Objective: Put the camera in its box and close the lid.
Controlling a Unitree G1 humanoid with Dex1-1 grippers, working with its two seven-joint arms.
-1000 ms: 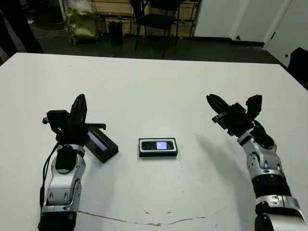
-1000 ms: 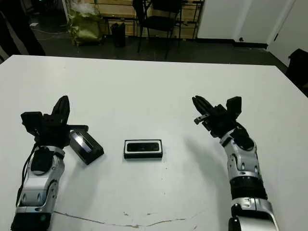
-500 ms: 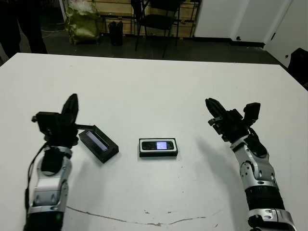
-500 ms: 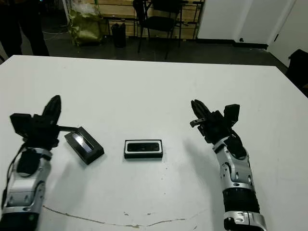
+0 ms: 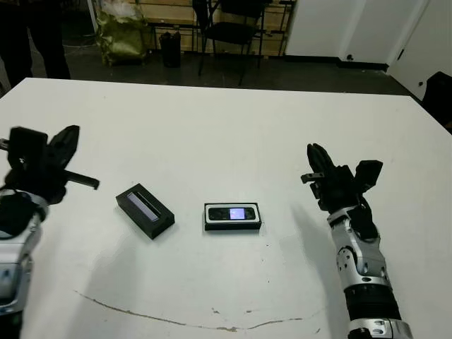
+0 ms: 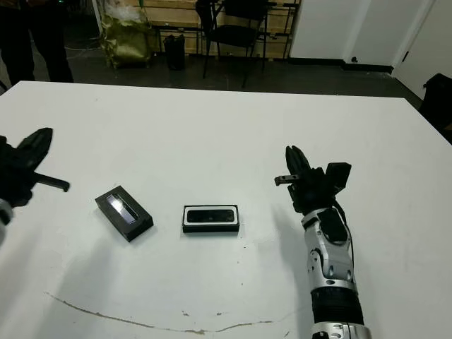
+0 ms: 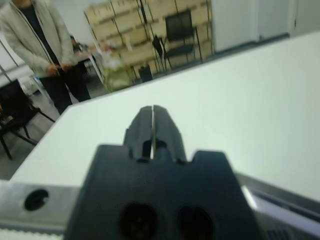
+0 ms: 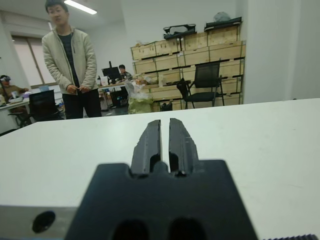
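Camera [image 5: 233, 213] sits in its box [image 5: 232, 224], long axis crosswise; lid [image 5: 145, 210] lies nearer the left gripper [image 5: 62, 145]. Both grippers, including the right gripper [image 5: 316, 159], are clenched empty.

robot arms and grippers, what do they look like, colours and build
Both arms are silver-grey metal segments with black joints and bands. Each ends in a black gripper: the right gripper has two tapered black fingers on a blocky black body, and the left gripper is the same matte black. The wrist views show straight inner edges on the fingers.
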